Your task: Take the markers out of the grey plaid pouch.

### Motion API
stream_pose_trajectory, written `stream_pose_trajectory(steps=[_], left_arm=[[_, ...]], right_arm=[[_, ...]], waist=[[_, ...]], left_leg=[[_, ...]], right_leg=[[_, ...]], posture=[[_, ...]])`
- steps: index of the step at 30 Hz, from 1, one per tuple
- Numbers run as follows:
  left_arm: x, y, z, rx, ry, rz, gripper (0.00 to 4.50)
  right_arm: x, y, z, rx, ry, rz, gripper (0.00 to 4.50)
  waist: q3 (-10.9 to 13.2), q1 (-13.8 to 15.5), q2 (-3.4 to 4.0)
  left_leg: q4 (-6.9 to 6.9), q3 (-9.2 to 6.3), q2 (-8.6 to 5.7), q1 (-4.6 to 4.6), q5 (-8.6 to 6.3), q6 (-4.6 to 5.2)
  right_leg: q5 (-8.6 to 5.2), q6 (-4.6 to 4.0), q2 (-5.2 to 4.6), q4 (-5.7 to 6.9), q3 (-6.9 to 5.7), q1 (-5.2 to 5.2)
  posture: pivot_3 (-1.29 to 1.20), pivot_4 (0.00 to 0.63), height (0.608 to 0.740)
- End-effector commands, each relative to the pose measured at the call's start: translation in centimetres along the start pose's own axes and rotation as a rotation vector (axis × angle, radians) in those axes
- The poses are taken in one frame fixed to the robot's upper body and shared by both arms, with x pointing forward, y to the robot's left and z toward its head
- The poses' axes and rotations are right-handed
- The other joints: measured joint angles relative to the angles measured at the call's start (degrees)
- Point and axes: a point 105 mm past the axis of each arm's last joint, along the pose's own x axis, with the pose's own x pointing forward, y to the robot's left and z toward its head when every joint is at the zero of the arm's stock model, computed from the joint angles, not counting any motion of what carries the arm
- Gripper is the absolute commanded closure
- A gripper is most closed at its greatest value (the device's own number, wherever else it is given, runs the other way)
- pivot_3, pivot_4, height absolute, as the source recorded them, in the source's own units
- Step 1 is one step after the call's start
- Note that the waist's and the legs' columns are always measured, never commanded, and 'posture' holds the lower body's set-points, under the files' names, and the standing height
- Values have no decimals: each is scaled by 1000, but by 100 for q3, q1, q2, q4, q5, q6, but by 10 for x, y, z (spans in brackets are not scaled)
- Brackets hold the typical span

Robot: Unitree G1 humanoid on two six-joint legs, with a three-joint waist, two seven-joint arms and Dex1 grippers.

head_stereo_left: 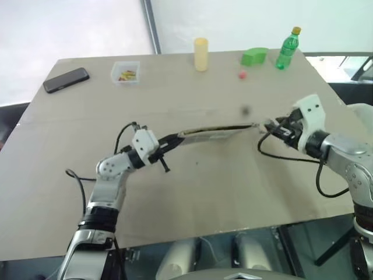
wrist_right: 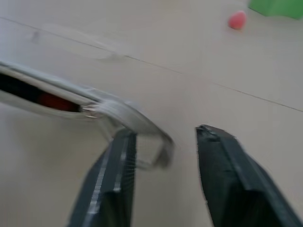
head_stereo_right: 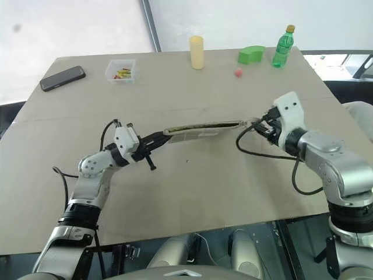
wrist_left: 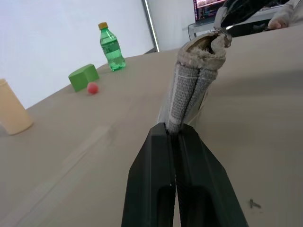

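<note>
You are holding the grey plaid pouch (head_stereo_right: 201,127) stretched in the air above the table (head_stereo_right: 192,192), roughly level, between the two arms and clear of the surface. The left gripper (head_stereo_right: 156,140) is clenched on one end of the fabric; in the left wrist view its two fingers are pressed together with the bunched end of the pouch rising out of them. The right gripper (wrist_right: 163,142) is standing released at the other end, its fingers parted, with the zipper ring pull (wrist_right: 151,146) lying against the inside of one finger and not pinched. The mouth of the pouch is gaping along its top edge, and the red marker (wrist_right: 57,101) is showing inside, lying along the length; the green marker cannot be made out.

My judgement: the opening is done and the extraction is starting. Keep the left grip firm and steady so the slot is facing up and not sagging shut. Bring the right fingers into the slot in line with the pouch, not across it, and pinch the marker near its end.

Pose: the left forearm is reaching forward and inward, gripper near level. The right wrist is bent sharply, gripper pointing inward towards the pouch and slightly down.
</note>
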Motion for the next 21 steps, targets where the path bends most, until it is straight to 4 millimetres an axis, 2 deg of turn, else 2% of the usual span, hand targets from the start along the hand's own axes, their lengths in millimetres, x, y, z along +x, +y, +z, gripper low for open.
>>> stream_pose_trajectory(steps=[1,3,5,9,10,12,14,17,21], left_arm=[[5,6,8,28,-23,4,4500],[6,5,6,28,-21,2,4500],[7,5,5,22,-18,0,4500],[7,4,4,18,-18,-4,4500],[7,3,4,16,-20,-8,4500],[8,3,4,14,-22,-13,4500],[7,3,4,11,-23,-13,4500],[7,3,5,9,-26,-13,4500],[6,1,6,11,-30,-11,4500]], right_arm=[[-25,20,23,-46,-86,76,2229],[-39,25,34,-33,-139,99,2229],[-50,21,49,44,-236,102,2229],[-56,13,61,131,-305,85,2229],[-51,22,62,142,-303,126,2731],[-36,49,55,115,-249,217,3439],[-18,65,44,86,-194,235,4360],[3,75,35,70,-159,235,4360],[26,74,18,9,-93,194,4360]], waist=[[1,5,0],[1,8,-1],[1,8,-2],[2,4,-2],[2,2,-2],[2,-16,-2],[2,-21,-2],[2,-17,-1],[2,14,-2]], left_leg=[[0,-1,0,0,0,0],[0,-1,0,-1,0,1],[2,-1,-1,-1,-1,1],[2,-2,0,0,-1,2],[2,-2,1,0,-1,2],[1,-2,4,1,-1,2],[-1,-2,10,2,-1,2],[-2,0,8,2,-1,2],[4,1,-4,-1,0,2]], right_leg=[[0,0,0,0,-1,0],[0,0,0,-1,-1,0],[0,0,-1,-2,-1,2],[0,0,-1,-1,-1,3],[0,0,-1,0,-2,3],[0,0,-1,0,-1,2],[0,-1,-3,1,0,-1],[0,-1,0,1,-1,-2],[0,0,-2,0,0,0]], posture=[[0,150,740],[0,150,740],[0,150,740],[0,150,740],[0,150,740],[0,150,740],[0,150,740],[0,150,740],[0,150,740]])
